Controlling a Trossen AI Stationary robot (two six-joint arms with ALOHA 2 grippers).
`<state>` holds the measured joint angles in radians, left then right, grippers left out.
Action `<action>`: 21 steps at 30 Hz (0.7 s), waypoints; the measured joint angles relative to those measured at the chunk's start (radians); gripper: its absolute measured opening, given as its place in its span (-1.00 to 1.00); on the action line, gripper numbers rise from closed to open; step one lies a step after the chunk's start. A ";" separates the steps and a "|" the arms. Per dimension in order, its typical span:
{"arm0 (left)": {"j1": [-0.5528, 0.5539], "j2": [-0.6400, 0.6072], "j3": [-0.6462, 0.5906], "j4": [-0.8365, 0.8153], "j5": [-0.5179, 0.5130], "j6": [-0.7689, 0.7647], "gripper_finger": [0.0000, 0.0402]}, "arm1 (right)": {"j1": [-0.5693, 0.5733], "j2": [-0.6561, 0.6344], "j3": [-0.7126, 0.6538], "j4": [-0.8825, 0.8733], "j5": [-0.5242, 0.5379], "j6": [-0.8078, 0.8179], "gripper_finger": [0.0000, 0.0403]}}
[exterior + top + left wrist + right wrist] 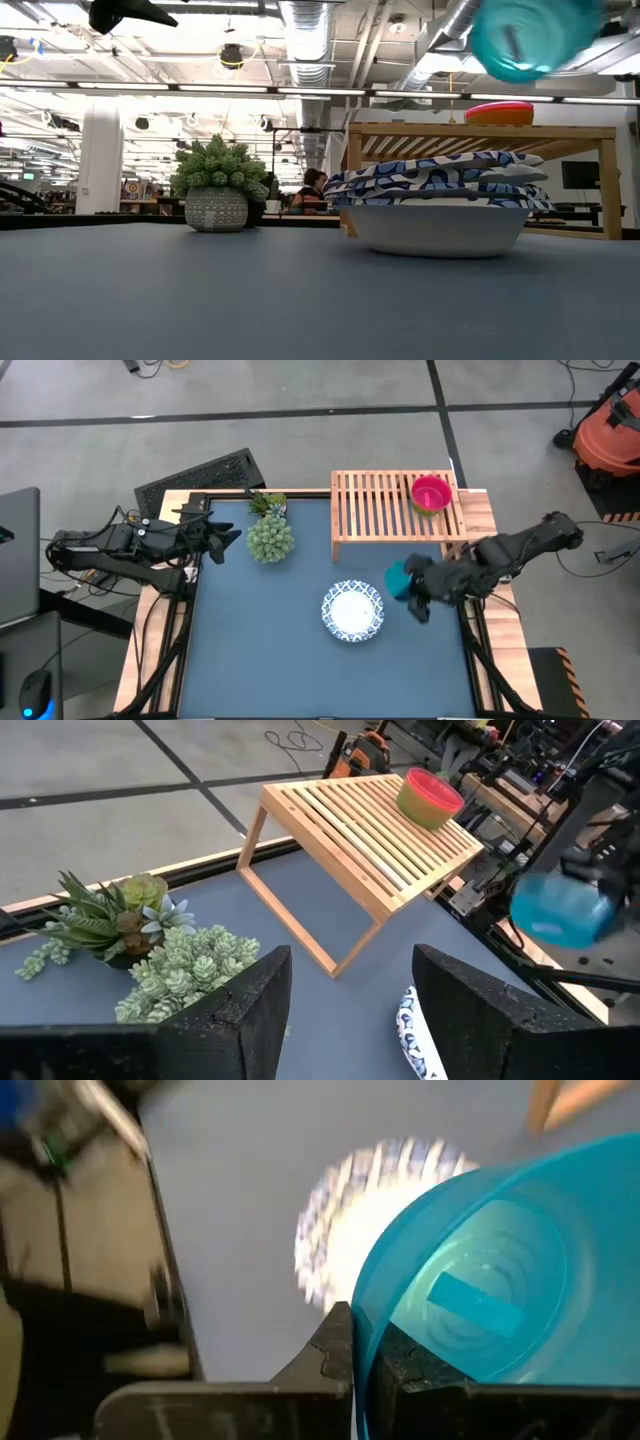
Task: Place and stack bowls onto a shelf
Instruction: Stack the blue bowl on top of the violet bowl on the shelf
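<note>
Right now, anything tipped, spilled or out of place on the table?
Nothing spilled or damaged. The right gripper holds the teal bowl by its rim, tilted and off the table, as expected mid-carry. The red bowl sits upright on the shelf; the white patterned bowls sit stacked on the table. The left gripper waits open near the plant.

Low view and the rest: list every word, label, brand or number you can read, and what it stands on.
None can be read.
Teal bowl, clamped at its rim by the right tool: a blank rectangular patch inside its base, no lettering.
White bowls: blue pattern only, no words.
Room behind the table in the low view: any signs are too small to read.
</note>
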<state>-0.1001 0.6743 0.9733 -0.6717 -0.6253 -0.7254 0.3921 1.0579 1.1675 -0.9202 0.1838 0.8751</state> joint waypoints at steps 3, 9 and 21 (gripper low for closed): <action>0.000 0.000 0.000 0.000 0.000 -0.012 -0.02 | -0.082 -0.070 0.000 0.051 0.038 -0.108 -0.89; 0.000 0.000 0.000 0.000 0.001 -0.031 -0.02 | -0.271 -0.140 0.060 0.127 0.092 -0.336 -0.89; 0.000 0.000 0.000 0.000 0.010 -0.021 -0.02 | -0.609 -0.063 0.309 -0.048 0.160 -0.606 -0.88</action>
<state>-0.1001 0.6740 0.9733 -0.6720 -0.6151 -0.7467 -0.2166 0.9950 1.4770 -0.9680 0.3442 0.2693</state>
